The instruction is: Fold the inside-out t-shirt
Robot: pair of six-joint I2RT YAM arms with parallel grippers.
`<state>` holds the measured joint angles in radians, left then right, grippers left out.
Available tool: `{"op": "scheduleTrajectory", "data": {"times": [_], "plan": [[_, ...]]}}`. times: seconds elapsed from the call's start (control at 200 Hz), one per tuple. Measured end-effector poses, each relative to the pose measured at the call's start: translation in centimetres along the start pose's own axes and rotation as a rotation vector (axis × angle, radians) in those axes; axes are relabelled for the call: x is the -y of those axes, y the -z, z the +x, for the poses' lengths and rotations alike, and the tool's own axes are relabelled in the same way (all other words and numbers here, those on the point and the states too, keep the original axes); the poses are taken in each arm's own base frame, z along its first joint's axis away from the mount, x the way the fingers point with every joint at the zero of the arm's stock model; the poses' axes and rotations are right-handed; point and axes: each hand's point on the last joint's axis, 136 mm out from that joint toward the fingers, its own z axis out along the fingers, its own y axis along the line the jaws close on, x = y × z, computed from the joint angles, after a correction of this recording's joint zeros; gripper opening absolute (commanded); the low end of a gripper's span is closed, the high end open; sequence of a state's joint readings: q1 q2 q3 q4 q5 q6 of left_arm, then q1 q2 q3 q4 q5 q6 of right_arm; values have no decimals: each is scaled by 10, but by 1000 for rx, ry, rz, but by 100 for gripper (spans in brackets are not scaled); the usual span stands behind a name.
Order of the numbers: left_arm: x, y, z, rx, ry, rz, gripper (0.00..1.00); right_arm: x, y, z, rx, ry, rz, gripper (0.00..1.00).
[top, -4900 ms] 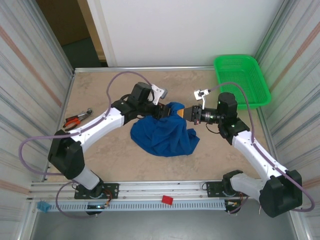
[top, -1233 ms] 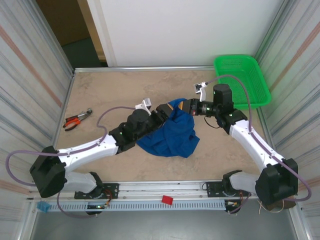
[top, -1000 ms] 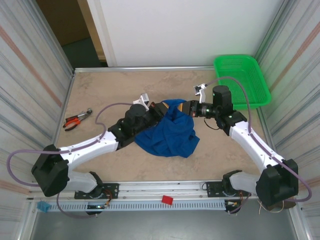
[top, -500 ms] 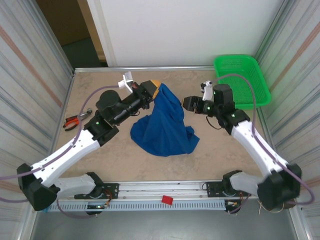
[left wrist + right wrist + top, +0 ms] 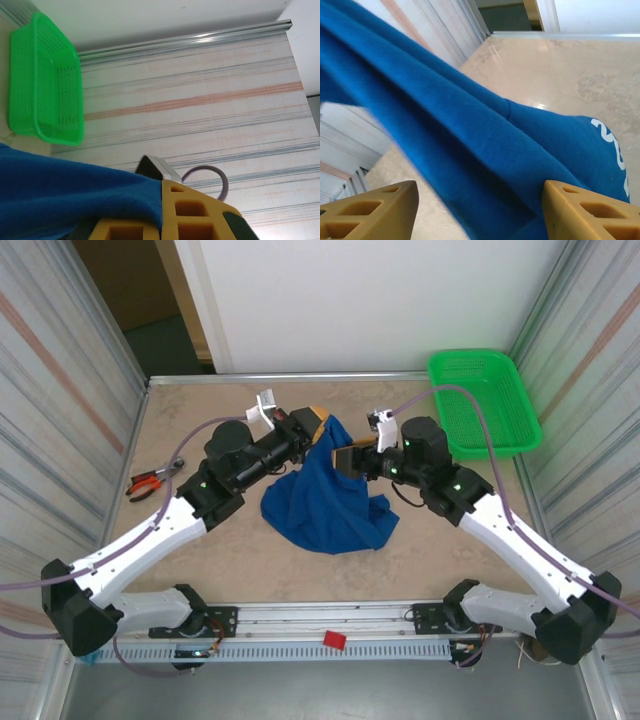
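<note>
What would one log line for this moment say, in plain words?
left gripper: shut on t-shirt, holding one end raised | right gripper: open, cloth between its jaws | t-shirt: bunched, not folded

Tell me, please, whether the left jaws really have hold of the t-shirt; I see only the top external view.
Observer: Yes. In the left wrist view the blue t-shirt runs in between the shut left jaws.
Operator: Thank you. Could you say how the right jaws stand?
Observer: Open. The right wrist view shows them wide apart, with a raised fold of the shirt stretched across the gap and not clamped.
Operator: Is the print visible anywhere?
Observer: White lettering shows at the right edge of the right wrist view, on the cloth low over the table.
</note>
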<state>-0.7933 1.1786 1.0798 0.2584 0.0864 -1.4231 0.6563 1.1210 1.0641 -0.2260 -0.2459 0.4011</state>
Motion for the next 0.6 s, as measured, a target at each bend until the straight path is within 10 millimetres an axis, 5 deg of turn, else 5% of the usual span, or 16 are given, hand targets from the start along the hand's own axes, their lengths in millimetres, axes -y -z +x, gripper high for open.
{"op": "scheduleTrajectory", "data": {"times": [0.09, 0.14, 0.185, 0.286, 0.601], "plan": [[0, 0, 0, 0, 0, -1, 0, 7, -9, 4, -15, 19, 19, 20], [0, 0, 0, 0, 0, -1, 0, 9, -13, 5, -19, 14, 22, 14], [-2, 0, 0, 2, 0, -4, 0, 9, -14, 6, -27, 11, 11, 20], [-11, 2, -4, 13, 5, -22, 0, 7, -14, 7, -40, 17, -23, 57], [-33, 3, -14, 38, 25, -66, 0, 9, -2, -5, -7, 8, -67, 51]]}}
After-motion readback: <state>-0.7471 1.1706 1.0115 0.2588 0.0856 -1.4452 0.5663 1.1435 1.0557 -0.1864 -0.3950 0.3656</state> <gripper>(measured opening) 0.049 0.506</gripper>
